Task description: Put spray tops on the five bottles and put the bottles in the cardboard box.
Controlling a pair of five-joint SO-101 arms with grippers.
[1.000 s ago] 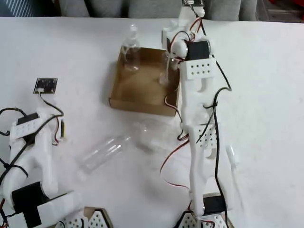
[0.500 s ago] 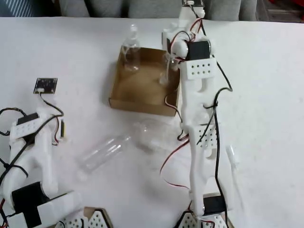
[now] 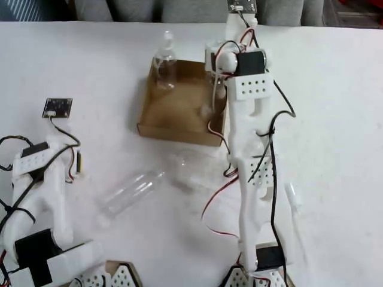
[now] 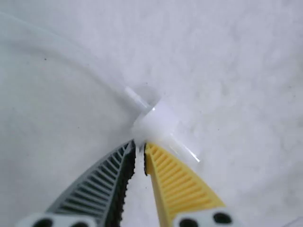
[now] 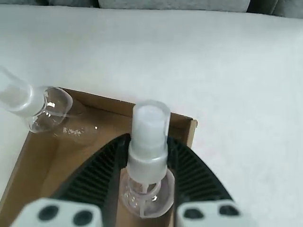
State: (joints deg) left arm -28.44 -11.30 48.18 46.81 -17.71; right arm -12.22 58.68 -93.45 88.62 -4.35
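Note:
The cardboard box (image 3: 173, 122) lies mid-table. A capped bottle (image 3: 164, 63) stands in its far left corner, and it also appears in the right wrist view (image 5: 54, 113). My right gripper (image 3: 216, 81) hangs over the box's right side, shut on a second clear bottle (image 5: 147, 151) with a spray top, held just inside the box wall (image 5: 184, 125). Two clear bottles without tops (image 3: 128, 191) (image 3: 191, 170) lie in front of the box. My left gripper (image 4: 140, 144) is down on the table at the left (image 3: 78, 166), shut, with its tips against a white spray top (image 4: 154, 118).
A loose spray top (image 3: 293, 200) lies on the table to the right of the right arm. The small black board (image 3: 57, 107) on the left arm is its wrist camera. Red and black cables trail along the right arm beside the box.
The right wrist has tipped slightly toward the far edge, and the held bottle has shifted a little lower in the box. The left arm has stayed still.

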